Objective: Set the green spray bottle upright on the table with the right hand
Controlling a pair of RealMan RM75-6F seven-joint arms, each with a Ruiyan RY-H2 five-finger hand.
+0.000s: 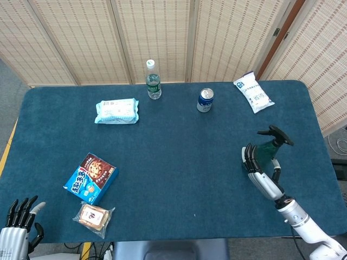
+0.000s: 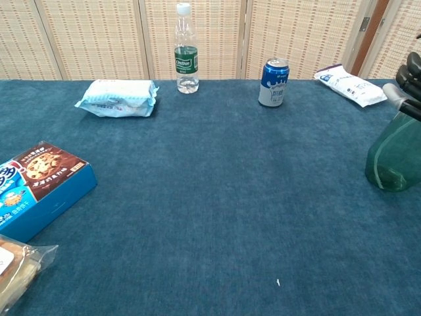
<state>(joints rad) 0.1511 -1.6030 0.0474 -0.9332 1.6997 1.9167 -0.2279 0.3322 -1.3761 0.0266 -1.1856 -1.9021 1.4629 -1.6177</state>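
Blue cloth covers the table; the green spray bottle stands upright just beyond my right hand, whose fingers are spread and hold nothing; I judge it best to draw straight back, clear of the trigger.

- The counter is covered in matt, fuzzy blue cloth.
- The green spray bottle is made of see-through plastic, smooth and a little shiny.
- The water bottle is made of clear plastic.
- The blue can is made of shiny metal.
- The cookie box is made of glossy card.
- The snack bag is wrapped in crinkly clear plastic.
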